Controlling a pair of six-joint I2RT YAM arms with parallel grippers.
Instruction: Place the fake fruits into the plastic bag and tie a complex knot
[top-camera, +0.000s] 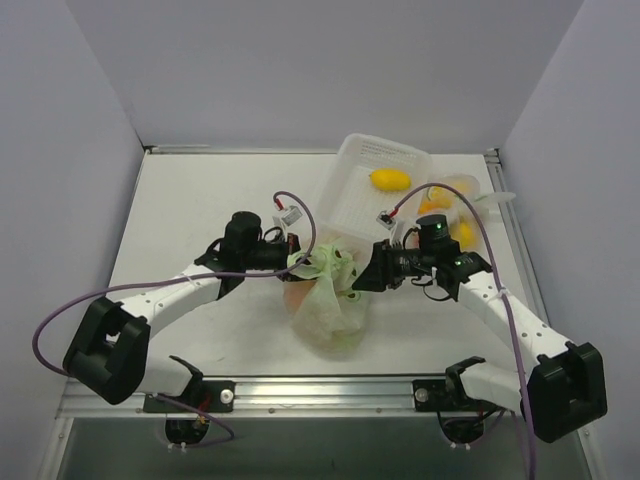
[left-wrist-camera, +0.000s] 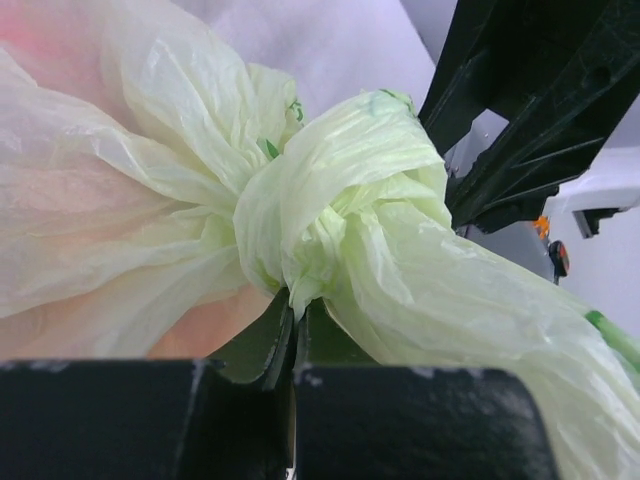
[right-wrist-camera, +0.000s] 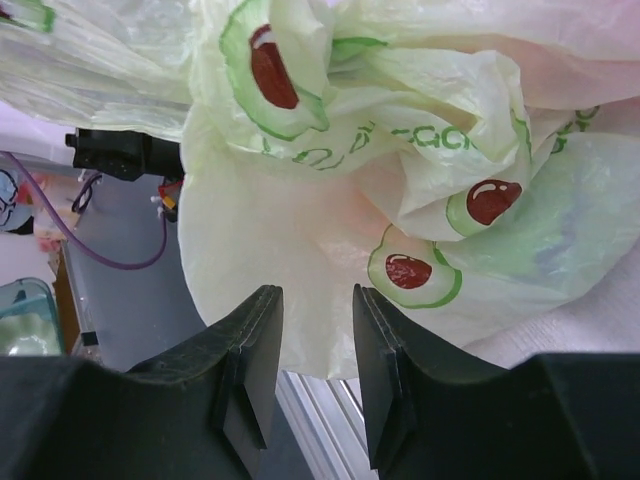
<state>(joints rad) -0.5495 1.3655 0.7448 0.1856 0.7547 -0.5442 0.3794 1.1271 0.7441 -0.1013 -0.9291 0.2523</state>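
Now, left hand (left-wrist-camera: 293, 325) tight on the knotted plastic bag (left-wrist-camera: 340, 190).

One plastic bag (top-camera: 330, 300), one basket (top-camera: 350, 200) (one lemon (top-camera: 389, 180) inside).

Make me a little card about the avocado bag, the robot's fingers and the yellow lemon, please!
plastic bag: pale green, printed with avocados, bulging
knot: bunched tight at the bag's top
left fingers: shut on bag film right beside the knot
right fingers: apart, close to the bag, pinching nothing
lemon: lying in the white basket, not in the bag
inside the bag: something pinkish-orange shows through; can't tell which fruit
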